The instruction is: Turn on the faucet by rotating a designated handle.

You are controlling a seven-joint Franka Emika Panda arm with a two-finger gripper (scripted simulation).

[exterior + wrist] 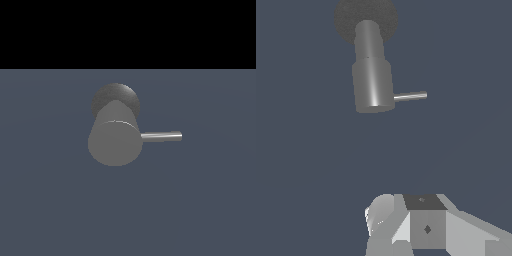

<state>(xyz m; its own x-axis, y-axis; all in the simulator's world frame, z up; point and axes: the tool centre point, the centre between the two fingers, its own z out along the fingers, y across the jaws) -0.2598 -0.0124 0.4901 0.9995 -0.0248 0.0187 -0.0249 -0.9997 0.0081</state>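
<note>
The faucet (115,142) is a thick matte grey cylinder with its flat round end facing the exterior camera, standing on a darker round base (116,95). The handle (161,136) is a thin shiny rod sticking out of the cylinder's side toward the exterior view's right, roughly level. The wrist view shows the faucet (373,82), its base (346,20) and the handle (410,96) from some distance. No gripper fingers show in the exterior view. Nothing touches the handle.
A flat blue-grey floor (200,200) surrounds the faucet. Boxy white and grey robot parts (426,225) fill one edge of the wrist view, well apart from the faucet.
</note>
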